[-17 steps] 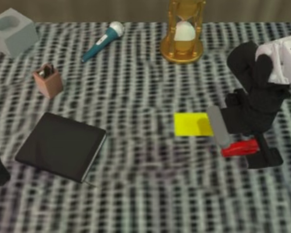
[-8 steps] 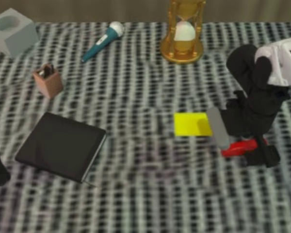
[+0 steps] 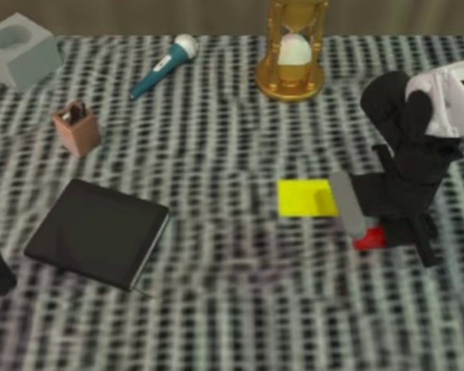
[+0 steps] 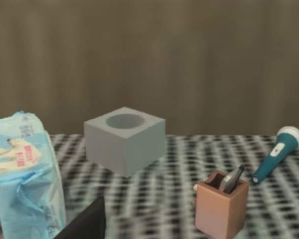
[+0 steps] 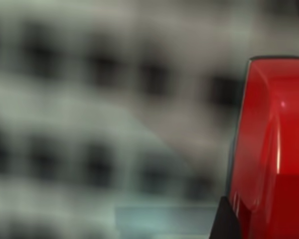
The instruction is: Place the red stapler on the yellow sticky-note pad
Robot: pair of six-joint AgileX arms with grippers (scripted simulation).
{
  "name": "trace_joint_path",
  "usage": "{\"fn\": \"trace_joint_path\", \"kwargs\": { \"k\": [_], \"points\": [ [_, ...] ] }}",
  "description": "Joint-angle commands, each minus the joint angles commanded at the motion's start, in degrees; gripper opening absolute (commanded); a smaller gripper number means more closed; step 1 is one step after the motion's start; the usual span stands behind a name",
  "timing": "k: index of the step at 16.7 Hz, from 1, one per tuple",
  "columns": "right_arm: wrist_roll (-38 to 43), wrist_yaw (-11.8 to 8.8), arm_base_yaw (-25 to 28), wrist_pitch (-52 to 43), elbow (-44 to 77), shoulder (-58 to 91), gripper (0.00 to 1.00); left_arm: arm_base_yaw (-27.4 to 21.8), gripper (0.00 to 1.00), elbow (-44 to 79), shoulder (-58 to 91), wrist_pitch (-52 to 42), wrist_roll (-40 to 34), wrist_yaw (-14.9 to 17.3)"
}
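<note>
a black-and-white checked tablecloth (image 3: 232, 309) is seen; the stapler (image 3: 369, 239) is glossy red, the sticky-note pad (image 3: 303, 197) plain yellow.

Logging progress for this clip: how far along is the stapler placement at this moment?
Early stage. The right gripper is down over the red stapler, which lies on the table beside the yellow sticky-note pad, not on it. The pad is bare. Lifting, carrying and setting down remain. The left arm sits parked at the table's left edge.

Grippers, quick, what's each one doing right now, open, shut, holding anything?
Left gripper: parked at the table's left edge; open or shut cannot be told.
Right gripper: down over the red stapler; grip cannot be told.
</note>
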Motion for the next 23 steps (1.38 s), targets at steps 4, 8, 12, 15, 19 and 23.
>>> {"fn": "trace_joint_path", "kwargs": {
  "k": [4, 8, 12, 15, 19, 23],
  "points": [
    [0.00, 0.00, 0.00, 0.00, 0.00, 0.00, 0.00, 0.00, 1.00, 0.00, 0.00, 0.00, 0.00, 0.00],
    [0.00, 0.00, 0.00, 0.00, 0.00, 0.00, 0.00, 0.00, 1.00, 0.00, 0.00, 0.00, 0.00, 0.00],
    [-0.30, -0.04, 0.08, -2.34, 2.03, -0.75, 0.00, 0.00, 1.00, 0.00, 0.00, 0.00, 0.00, 0.00],
    [-0.35, -0.09, 0.12, -9.73, 6.60, -3.16, 0.00, 0.00, 1.00, 0.00, 0.00, 0.00, 0.00, 0.00],
    [-0.36, -0.06, 0.29, -19.36, 12.39, -6.55, 0.00, 0.00, 1.00, 0.00, 0.00, 0.00, 0.00, 0.00],
    [-0.21, -0.05, 0.29, -20.71, 13.36, -7.43, 0.00, 0.00, 1.00, 0.00, 0.00, 0.00, 0.00, 0.00]
  ]
}}
